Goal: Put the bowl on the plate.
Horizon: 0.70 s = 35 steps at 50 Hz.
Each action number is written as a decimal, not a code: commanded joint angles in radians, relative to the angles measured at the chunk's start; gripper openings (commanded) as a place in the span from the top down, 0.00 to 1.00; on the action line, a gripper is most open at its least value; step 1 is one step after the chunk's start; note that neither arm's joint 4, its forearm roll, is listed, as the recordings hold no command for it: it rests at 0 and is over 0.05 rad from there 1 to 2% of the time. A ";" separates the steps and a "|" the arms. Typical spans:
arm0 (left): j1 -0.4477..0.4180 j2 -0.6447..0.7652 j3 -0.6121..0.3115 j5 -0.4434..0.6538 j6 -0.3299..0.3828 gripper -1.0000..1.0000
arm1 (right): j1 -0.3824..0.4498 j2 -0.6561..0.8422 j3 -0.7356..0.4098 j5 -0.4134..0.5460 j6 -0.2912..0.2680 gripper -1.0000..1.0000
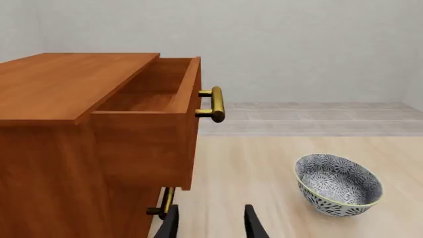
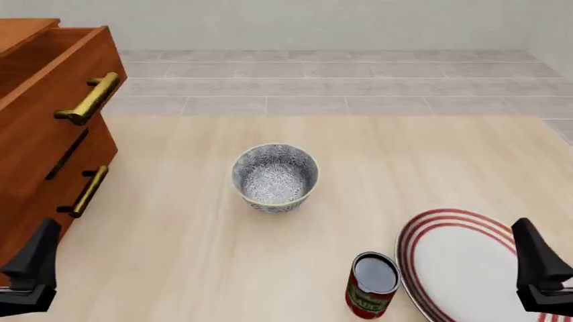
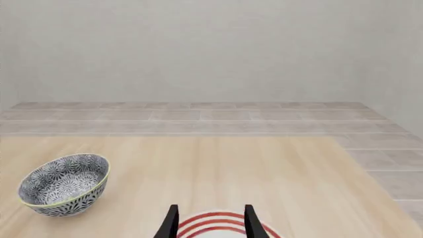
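Much of the scene is cut off. The large flat white plate with concentric red rings (image 2: 465,268) runs off the front view's lower edge, and the right wrist view catches only a sliver of its ringed rim (image 3: 213,223) between the finger tips. The tall orange-brown wooden drawer cabinet with brass bar handles (image 2: 45,127) is cropped at the side; its top drawer stands pulled open. Only dark finger tips of each gripper show in any view.

The round deep bowl with a blue-grey and white floral pattern and pale yellowish rim (image 2: 275,178) stands upright on the pale wooden tabletop (image 2: 179,255), between the cabinet and the plate, touching neither. A small red-labelled tin can (image 2: 372,285) stands just beside the plate, on the bowl's side of it.

The left gripper (image 1: 210,223) hangs near the cabinet's lower handle, fingers spread and holding nothing, well apart from the bowl. The right gripper (image 3: 209,222) hovers over the plate, likewise parted and empty, well apart from the bowl.
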 commanded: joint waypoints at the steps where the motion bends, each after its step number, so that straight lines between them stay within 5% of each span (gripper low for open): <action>1: 0.000 0.006 -0.003 -0.001 0.000 0.00 | 0.004 0.003 -0.003 0.000 0.001 0.00; 16: 0.000 0.006 -0.003 -0.001 0.000 0.00 | 0.040 0.154 0.000 -0.102 -0.035 0.00; 35: 0.000 0.006 -0.003 -0.001 0.000 0.00 | 0.208 0.485 -0.239 -0.216 -0.016 0.00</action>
